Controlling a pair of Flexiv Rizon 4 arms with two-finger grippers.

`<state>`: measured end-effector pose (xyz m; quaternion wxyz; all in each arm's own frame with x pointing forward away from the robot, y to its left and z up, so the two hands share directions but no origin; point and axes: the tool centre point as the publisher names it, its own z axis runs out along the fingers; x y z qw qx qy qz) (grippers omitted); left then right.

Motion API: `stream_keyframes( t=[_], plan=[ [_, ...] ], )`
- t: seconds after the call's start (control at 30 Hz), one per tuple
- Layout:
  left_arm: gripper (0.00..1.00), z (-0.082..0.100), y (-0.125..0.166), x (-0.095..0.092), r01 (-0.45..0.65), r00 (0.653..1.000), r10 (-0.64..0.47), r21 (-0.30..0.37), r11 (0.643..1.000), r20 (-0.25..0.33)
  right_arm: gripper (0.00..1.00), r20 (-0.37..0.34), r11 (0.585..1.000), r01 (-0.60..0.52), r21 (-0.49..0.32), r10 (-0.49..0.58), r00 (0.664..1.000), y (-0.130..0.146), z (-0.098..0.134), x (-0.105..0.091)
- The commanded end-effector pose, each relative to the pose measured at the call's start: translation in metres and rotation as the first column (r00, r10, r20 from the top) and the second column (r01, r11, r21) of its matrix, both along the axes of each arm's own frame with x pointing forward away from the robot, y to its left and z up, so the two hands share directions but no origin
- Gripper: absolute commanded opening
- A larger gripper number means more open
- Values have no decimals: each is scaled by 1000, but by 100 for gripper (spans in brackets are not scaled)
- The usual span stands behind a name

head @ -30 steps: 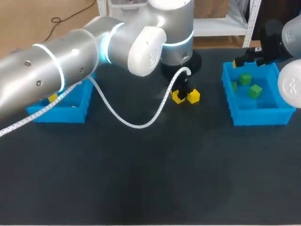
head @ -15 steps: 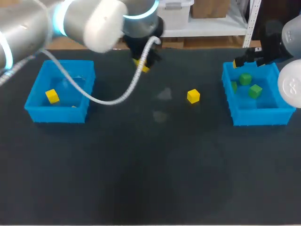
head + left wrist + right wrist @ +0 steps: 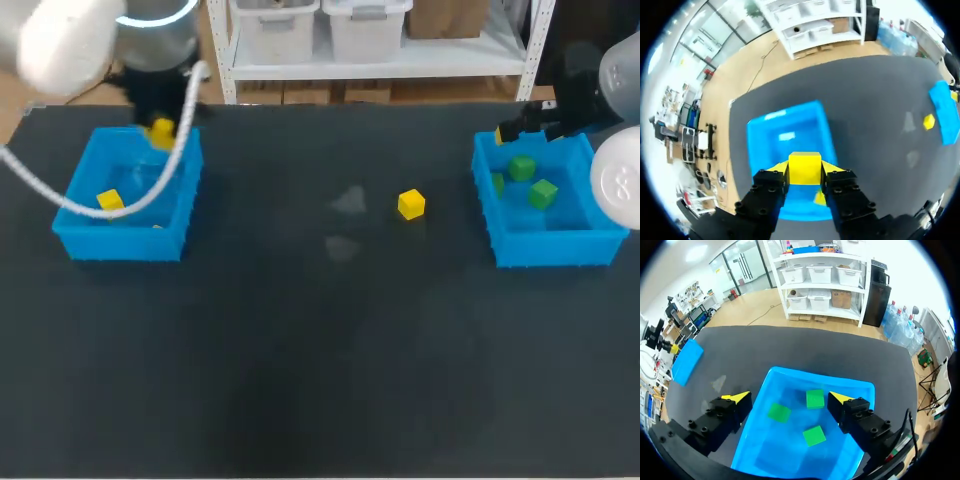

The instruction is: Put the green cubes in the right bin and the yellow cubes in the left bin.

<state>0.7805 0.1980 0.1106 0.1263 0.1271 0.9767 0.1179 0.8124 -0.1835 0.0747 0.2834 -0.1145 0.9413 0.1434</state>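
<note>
My left gripper [image 3: 160, 136] is shut on a yellow cube [image 3: 161, 127] and holds it over the far edge of the left blue bin [image 3: 120, 247]. In the left wrist view the held cube [image 3: 804, 168] sits between the yellow fingertips above the left bin [image 3: 785, 111]. Another yellow cube [image 3: 110, 201] lies inside that bin. A third yellow cube [image 3: 410, 204] rests on the table right of centre. My right gripper [image 3: 790, 399] hangs open over the right bin [image 3: 820, 375], which holds three green cubes [image 3: 815, 398].
The right bin [image 3: 555, 248] stands at the table's right side and the left bin at its left. A white cable [image 3: 60, 200] from my left arm droops across the left bin. Dark table surface [image 3: 320, 350] stretches between and in front of the bins.
My left gripper lifted one of the two yellow cubes from the table's middle and carried it left to above the left bin. The right arm has stayed still.
</note>
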Motion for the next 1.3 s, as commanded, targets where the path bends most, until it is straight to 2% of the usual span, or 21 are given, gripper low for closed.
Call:
stream_keyframes(
  t=[0.03, 0.13, 0.2, 0.27, 0.33, 0.4, 0.47, 0.57, 0.63, 0.83, 0.93, 1.13, 1.3],
  plan=[
    [100, -15, 28, -48, 61, 991, -73, 106, 992, 111, 100, 2, 1000, 2, -2, -2, 1000, 0, 1, -1],
    [100, -16, 29, -48, 53, 992, -64, 94, 994, 112, 100, 2, 1000, 2, -2, -2, 1000, 0, 1, -1],
    [100, -11, 17, -44, 77, 989, -87, 86, 993, 119, 100, 2, 1000, 2, -2, -2, 1000, 0, 1, -1],
    [100, -4, -6, -38, 134, 984, -133, 2, 991, 120, 100, 2, 1000, 2, -2, -2, 1000, 0, 1, -1],
    [100, 5, -42, -32, 219, 970, -208, -75, 973, 126, 100, 2, 1000, 2, -2, -2, 1000, 0, 1, -1],
    [100, 11, -75, -28, 301, 950, -283, -141, 943, 133, 100, 2, 1000, 2, -2, -2, 1000, 0, 1, -1],
    [100, 17, -122, -26, 409, 911, -386, -218, 886, 143, 100, 2, 1000, 2, -2, -2, 1000, 0, 1, -1],
    [100, 15, -175, -24, 527, 849, -508, -262, 808, 142, 100, 2, 1000, 2, -2, -2, 1000, 0, 1, -1],
    [100, 10, -206, -23, 581, 812, -569, -267, 768, 130, 100, 2, 1000, 2, -2, -2, 1000, 0, 1, -1],
    [100, -10, -272, -8, 657, 745, -661, -272, 703, 91, 100, 2, 1000, 2, -2, -2, 1000, 0, 1, -1],
    [100, -24, -296, -1, 675, 722, -689, -272, 686, 54, 100, 2, 1000, 2, -2, -2, 1000, 0, 1, -1],
    [100, -51, -323, 10, 685, 698, -716, -268, 677, -25, 100, 2, 1000, 2, -2, -2, 1000, 0, 1, -1],
    [100, -64, -341, 15, 697, 681, -730, -251, 672, -62, 100, 2, 1000, 2, -2, -2, 1000, 0, 1, -1]
  ],
)
